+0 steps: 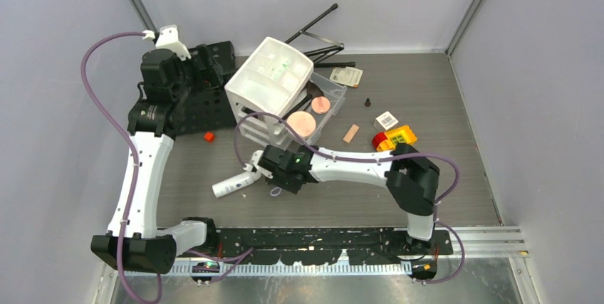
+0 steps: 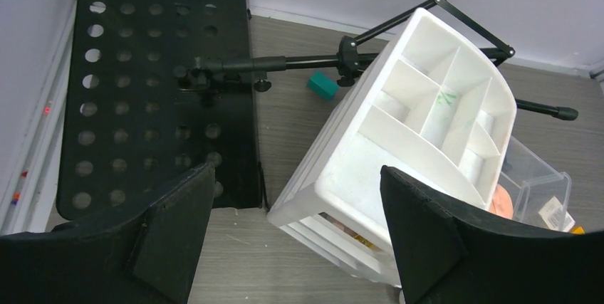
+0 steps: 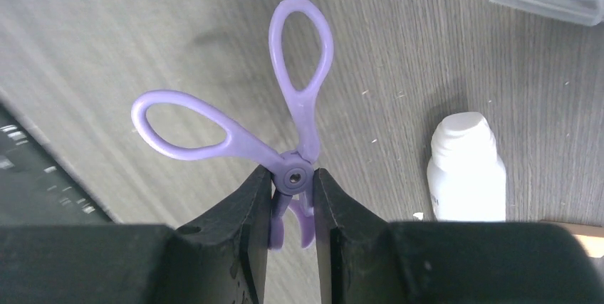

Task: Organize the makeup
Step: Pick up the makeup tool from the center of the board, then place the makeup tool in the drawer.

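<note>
My right gripper [image 3: 292, 197] is shut on a purple scissor-shaped makeup tool [image 3: 303, 112], pinching it at its pivot just above the table, its two finger loops pointing away. A white bottle [image 3: 466, 172] lies right beside it; in the top view it lies [image 1: 235, 184] left of the gripper [image 1: 283, 177]. The white organizer [image 1: 269, 76] stands tilted at the back, with two round peach compacts [image 1: 301, 124] in the clear drawers beside it. My left gripper [image 2: 295, 229] hangs open above the black perforated plate, holding nothing.
A black perforated plate [image 1: 206, 97] and a folded black stand [image 2: 299, 63] lie at the back left, a teal block [image 2: 323, 85] beside them. A tan block [image 1: 351, 133], a red-and-yellow block [image 1: 394, 137], a small labelled box [image 1: 386, 119] and a card [image 1: 346, 76] lie right of the drawers.
</note>
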